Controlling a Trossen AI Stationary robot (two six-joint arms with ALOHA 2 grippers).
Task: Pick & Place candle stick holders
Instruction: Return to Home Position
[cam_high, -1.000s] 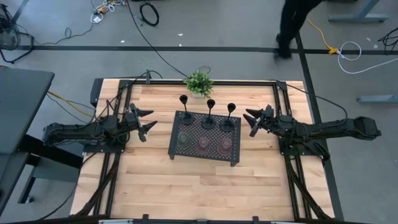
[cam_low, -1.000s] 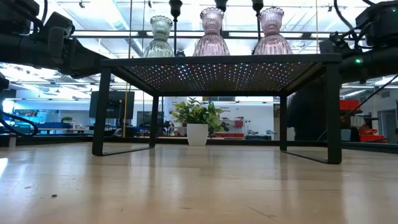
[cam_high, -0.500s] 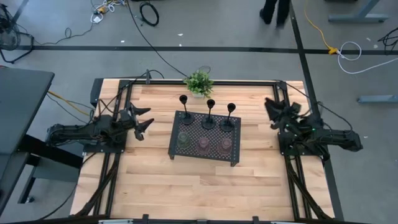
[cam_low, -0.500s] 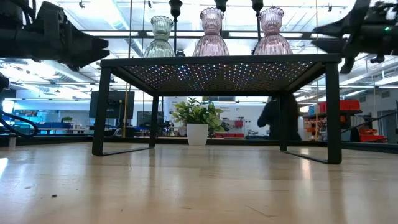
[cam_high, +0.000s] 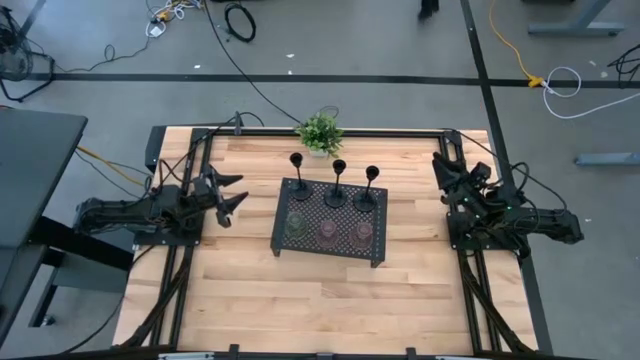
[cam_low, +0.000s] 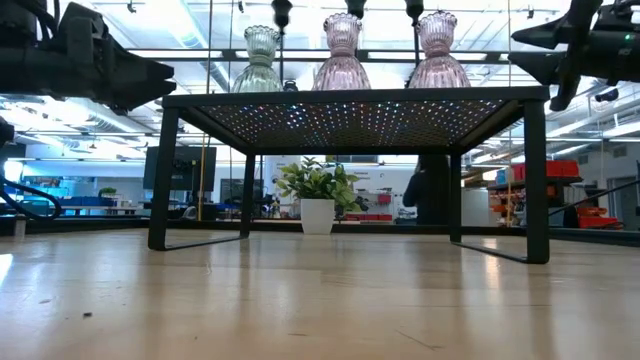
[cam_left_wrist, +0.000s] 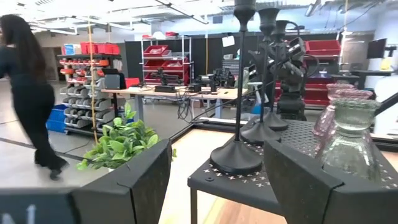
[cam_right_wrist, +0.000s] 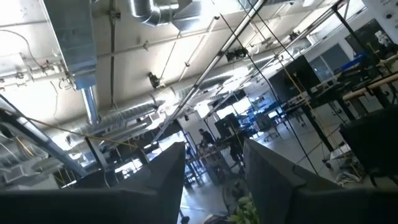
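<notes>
Three slim black stemmed holders (cam_high: 336, 185) stand by their round bases on the far half of the black perforated tray (cam_high: 283, 243). Three short glass cups, one greenish (cam_high: 295, 222) and two pinkish (cam_high: 344, 234), stand on its near half. The cups also show in the low view (cam_low: 341, 60). My left gripper (cam_high: 232, 198) is open and empty, left of the tray and pointing at it. In its wrist view (cam_left_wrist: 214, 186) the nearest black holder (cam_left_wrist: 237, 152) lies between its fingers, farther off. My right gripper (cam_high: 445, 168) is open and empty, right of the tray, pointing toward the far edge and tipped up.
A small green potted plant (cam_high: 319, 133) stands at the far edge behind the tray. The tray stands on legs (cam_low: 163, 180), raised above the wooden table (cam_high: 330, 300). A person (cam_left_wrist: 31, 99) walks in the room beyond the table.
My right gripper has drawn back from the tray toward the table's right edge, turned toward the far edge and tipped upward. My left gripper has risen a little. The holders and cups have stayed in place.
</notes>
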